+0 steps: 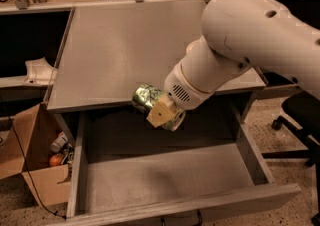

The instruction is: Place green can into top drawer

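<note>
The green can (147, 99), green with white mottled print, lies on its side in my gripper (162, 111), which is shut on it. The gripper holds the can in the air at the desk's front edge, over the back part of the open top drawer (165, 177). The drawer is a wide shallow grey tray pulled fully out, with a flat bare bottom and a grey front panel (200, 210). My white arm (240, 45) reaches in from the upper right and hides part of the desk.
The grey desk top (125, 50) lies behind the drawer. A cream bowl (192, 46) peeks out behind my arm. A cardboard box (35, 160) with small items stands on the floor at left. A black office chair (300, 120) stands at right.
</note>
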Controlling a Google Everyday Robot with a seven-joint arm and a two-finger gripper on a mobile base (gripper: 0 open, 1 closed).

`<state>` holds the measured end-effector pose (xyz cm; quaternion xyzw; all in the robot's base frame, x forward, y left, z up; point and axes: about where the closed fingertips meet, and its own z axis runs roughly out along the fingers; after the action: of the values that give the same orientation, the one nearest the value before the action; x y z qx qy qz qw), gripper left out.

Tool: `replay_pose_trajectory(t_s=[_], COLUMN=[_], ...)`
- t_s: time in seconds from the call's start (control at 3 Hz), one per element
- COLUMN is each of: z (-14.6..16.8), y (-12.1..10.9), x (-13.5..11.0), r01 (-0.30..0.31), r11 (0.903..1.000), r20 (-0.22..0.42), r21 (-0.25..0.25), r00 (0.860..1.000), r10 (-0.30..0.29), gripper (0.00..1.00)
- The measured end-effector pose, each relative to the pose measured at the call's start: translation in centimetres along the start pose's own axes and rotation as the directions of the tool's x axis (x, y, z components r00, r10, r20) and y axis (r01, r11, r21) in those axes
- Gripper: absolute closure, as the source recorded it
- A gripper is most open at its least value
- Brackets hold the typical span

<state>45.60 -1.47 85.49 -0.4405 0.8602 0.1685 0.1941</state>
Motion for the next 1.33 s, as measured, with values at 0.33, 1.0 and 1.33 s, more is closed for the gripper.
replay_pose_trajectory(t_s=[0.33,1.0,1.33], z=[0.1,4.2,4.3], y=[0.1,1.9,2.0], x=[0.2,4.0,4.2], r01=[-0.003,-0.082,-0.083], r11=[1.0,0.9953,0.9952], r20=[-0.002,-0.016,-0.018], r21=[-0.004,-0.051,-0.052], r00=[1.0,0.997,0.996], r10=[0.003,0.081,0.082], gripper=[1.0,1.0,1.0])
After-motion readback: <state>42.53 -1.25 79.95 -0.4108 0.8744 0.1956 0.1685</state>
